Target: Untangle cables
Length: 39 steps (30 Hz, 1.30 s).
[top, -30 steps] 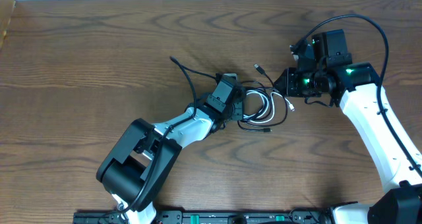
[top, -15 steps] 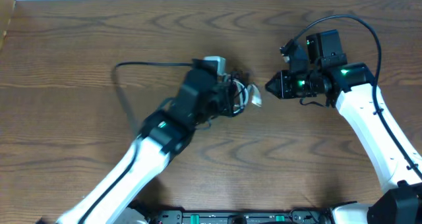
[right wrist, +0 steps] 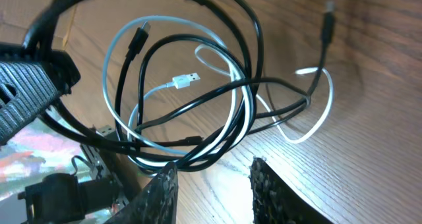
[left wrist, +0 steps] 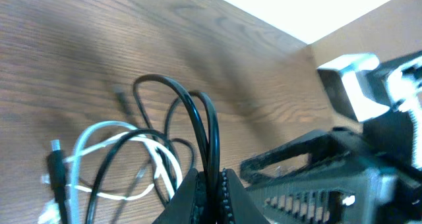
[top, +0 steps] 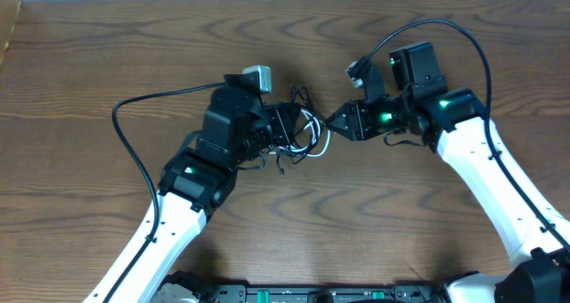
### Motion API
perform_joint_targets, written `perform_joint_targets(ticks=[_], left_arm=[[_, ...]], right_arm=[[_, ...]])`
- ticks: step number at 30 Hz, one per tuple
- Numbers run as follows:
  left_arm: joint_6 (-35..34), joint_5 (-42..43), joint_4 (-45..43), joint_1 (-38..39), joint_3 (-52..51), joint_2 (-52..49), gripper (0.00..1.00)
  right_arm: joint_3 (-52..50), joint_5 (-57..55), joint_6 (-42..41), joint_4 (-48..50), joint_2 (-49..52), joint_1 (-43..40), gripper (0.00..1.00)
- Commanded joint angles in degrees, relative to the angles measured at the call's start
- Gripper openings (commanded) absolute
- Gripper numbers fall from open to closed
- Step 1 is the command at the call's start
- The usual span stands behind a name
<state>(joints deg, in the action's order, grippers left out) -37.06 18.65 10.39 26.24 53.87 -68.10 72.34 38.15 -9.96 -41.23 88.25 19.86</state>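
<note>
The left hand is clenched on the black cable, which is tangled with the white cable. The right hand, released, sits just beside them.

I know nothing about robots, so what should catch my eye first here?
A white cable and a black cable, knotted in loops at the middle of the wooden table. The left gripper pinches the black cable's loops; the right gripper, jaws apart, faces the tangle from the other side.

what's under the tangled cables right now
Through the loops of the black cable and white cable only bare wooden table shows. Where the left gripper pinches the black cable, what lies beneath is covered.
</note>
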Motion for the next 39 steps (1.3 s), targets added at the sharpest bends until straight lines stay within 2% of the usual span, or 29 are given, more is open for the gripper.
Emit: perform_joint_targets(ticks=[1, 6, 8, 13, 19, 25, 28, 32, 34, 37, 39], left_arm=[[-2.95, 6.62, -2.23, -1.09, 0.50, 0.50, 0.07], [-5.64, 7.06, -4.94, -1.09, 0.50, 0.50, 0.07], [-6.25, 7.93, -6.95, -1.11, 0.50, 0.63, 0.07], [-6.27, 7.93, -7.85, -5.05, 0.50, 3.08, 0.07], [-3.41, 7.91, -3.74, -16.09, 0.50, 8.44, 0.07], [0.24, 7.93, 3.56, -23.04, 0.50, 9.40, 0.07], [1.75, 7.91, 6.97, -22.25, 0.48, 8.55, 0.07], [2.99, 7.91, 9.14, -16.22, 0.48, 2.78, 0.08], [2.99, 7.78, 8.02, -12.24, 0.48, -1.36, 0.17], [2.97, 7.17, 5.73, -7.52, 0.48, -7.65, 0.56], [2.91, 4.31, 4.94, -4.74, 0.48, -12.20, 0.64]], right_arm=[[-0.02, -2.01, -5.40, 1.51, 2.75, 2.19, 0.33], [-0.02, -5.42, -13.07, 4.70, 8.79, 5.49, 0.35], [-0.02, -11.23, -18.47, 6.21, 12.31, 6.29, 0.35], [-0.02, -23.34, -22.80, 2.73, 17.81, 4.04, 0.38], [-0.02, -31.80, -18.43, -5.31, 17.97, -3.93, 0.39], [-0.02, -31.45, -11.61, -7.65, 17.97, -9.46, 0.37], [-0.02, -27.26, -6.91, -7.30, 17.97, -9.62, 0.36], [-0.02, -25.18, -6.73, -6.56, 17.97, -9.55, 0.39], [-0.02, -24.22, -6.73, -6.40, 17.97, -9.53, 0.43], [-0.02, -24.06, -6.78, -6.45, 17.97, -9.53, 0.49], [-0.02, -24.06, -6.73, -6.64, 17.97, -9.53, 0.51]])
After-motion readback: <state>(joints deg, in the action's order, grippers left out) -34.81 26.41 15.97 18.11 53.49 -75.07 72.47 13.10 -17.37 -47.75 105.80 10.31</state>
